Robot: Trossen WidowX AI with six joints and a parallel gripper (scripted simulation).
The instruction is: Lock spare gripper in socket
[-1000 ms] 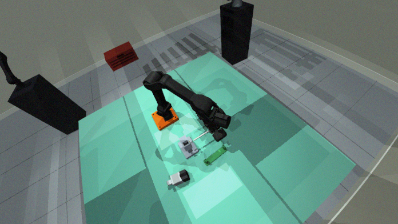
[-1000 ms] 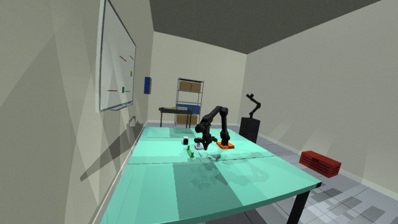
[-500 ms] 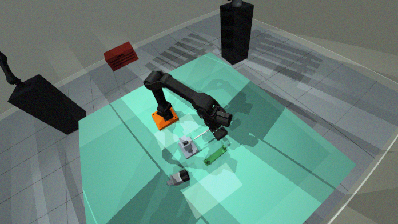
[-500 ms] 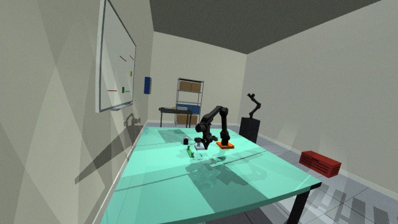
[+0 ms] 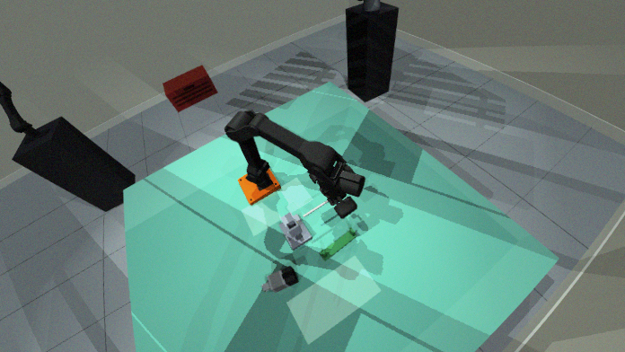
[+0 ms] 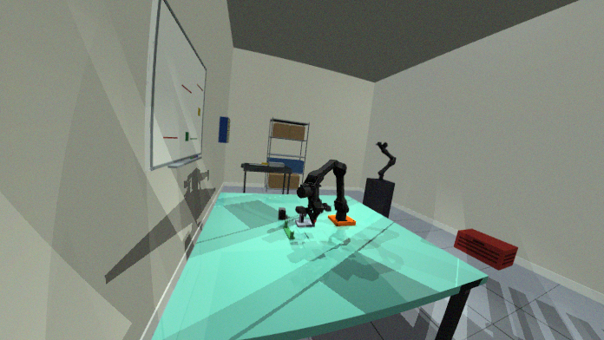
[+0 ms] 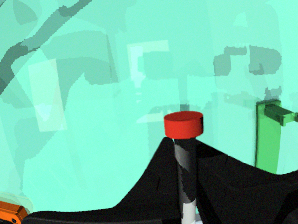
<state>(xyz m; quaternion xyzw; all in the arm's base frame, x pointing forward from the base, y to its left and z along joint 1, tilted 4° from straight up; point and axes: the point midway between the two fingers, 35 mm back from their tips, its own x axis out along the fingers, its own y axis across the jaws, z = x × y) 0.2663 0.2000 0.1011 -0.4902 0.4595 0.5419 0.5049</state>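
My gripper [image 5: 331, 203] [image 7: 175, 143] is shut on the lock pin [image 5: 314, 209], a thin white shaft with a red head [image 7: 184, 124]. The pin is held above the table, and its free end points at the grey mount [image 5: 294, 231] [image 6: 305, 222] from a short gap to the right of it. The mount's socket stands empty. The spare gripper [image 5: 280, 279] [image 6: 282, 212], grey and black, lies on its side on the table in front of the mount, well apart from it.
A green rack [image 5: 338, 243] [image 6: 289, 232] [image 7: 268, 143] lies right of the mount, below my gripper. The arm's orange base plate [image 5: 258, 186] [image 6: 342, 221] sits behind the mount. Black pedestals and a red box [image 5: 189, 87] stand on the floor beyond the table.
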